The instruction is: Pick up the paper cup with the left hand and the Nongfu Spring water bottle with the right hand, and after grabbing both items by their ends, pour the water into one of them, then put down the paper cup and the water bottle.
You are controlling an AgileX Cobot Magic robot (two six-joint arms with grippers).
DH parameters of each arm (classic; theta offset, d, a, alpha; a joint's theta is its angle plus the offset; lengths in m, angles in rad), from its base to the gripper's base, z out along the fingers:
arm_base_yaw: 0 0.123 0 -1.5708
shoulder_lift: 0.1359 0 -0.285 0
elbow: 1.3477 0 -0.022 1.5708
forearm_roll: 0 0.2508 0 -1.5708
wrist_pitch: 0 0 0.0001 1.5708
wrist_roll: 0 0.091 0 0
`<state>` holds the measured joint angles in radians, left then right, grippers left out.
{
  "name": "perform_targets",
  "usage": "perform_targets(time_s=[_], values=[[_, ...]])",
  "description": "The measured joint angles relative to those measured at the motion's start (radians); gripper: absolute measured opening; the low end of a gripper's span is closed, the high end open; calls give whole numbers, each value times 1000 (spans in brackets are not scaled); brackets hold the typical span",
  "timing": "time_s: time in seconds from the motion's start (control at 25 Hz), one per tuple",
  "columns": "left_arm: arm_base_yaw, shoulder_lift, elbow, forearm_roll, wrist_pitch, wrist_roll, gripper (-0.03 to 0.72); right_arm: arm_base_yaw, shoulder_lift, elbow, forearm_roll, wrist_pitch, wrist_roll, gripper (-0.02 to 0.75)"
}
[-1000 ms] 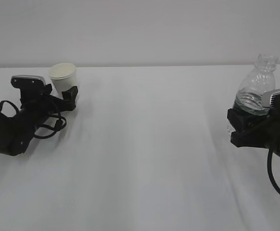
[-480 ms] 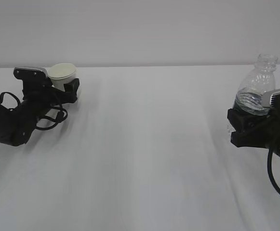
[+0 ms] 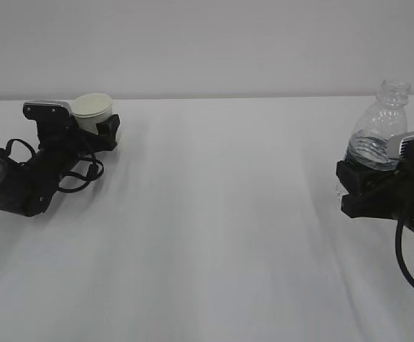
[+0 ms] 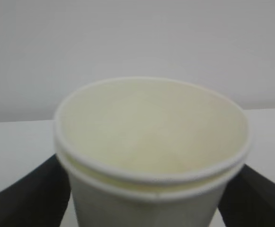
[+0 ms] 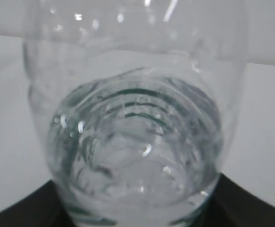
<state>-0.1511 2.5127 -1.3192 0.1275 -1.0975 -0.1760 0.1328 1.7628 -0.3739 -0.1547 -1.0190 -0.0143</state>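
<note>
White table (image 3: 221, 235) is filling most of ext view, w/ a pale grey wall (image 3: 207, 43) running behind it.

Right hand (image 3: 367, 187) is sitting at far right of ext view, black body low over the tabletop, silver-grey plate angled up beside the bottle, black cable (image 3: 406, 267) looping down toward the bottom edge. Its jaws are clamping the lower part of the Nongfu Spring water bottle (image 3: 381, 132). Bottle is standing about upright, open neck at top, no cap, upper half clear of the gripper. Label not readable from ext view. In right wrist view the bottle (image 5: 135, 137) is filling the frame, dark jaw edges showing at both lower corners, pressed to its sides. Water (image 5: 137, 170) is sitting in the lower portion of the bottle, clear, w/ green streaks showing through the ribbed plastic.

Left hand (image 3: 92, 132) is lying at far left, arm angled up toward the back of the table, silver-grey box on wrist, loose black cables (image 3: 78, 178) curling beneath. Jaws are spread wide, one on each side of the paper cup (image 3: 92, 112), bracketing it. Firm contact – can't tell; in left wrist view the dark jaws are flanking the cup (image 4: 149, 156) at lower left & lower right. Cup is staying upright near the table's back edge, rim up, cream inside, looks empty.

Cup & bottle are well apart, at opposite sides of table.
</note>
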Motion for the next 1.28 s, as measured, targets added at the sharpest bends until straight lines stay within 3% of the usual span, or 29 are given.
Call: perform_targets(time_s=[0.68,1.04,1.28], values=[[0,20,-28,0,-1,-2,654,0,0,0,4,0,0,405],[0,20,-28,2,-19,-2,495,0,0,0,10,0,0,405],[0,20,-28,42,-25,-2,470,0,0,0,15,0,0,405]])
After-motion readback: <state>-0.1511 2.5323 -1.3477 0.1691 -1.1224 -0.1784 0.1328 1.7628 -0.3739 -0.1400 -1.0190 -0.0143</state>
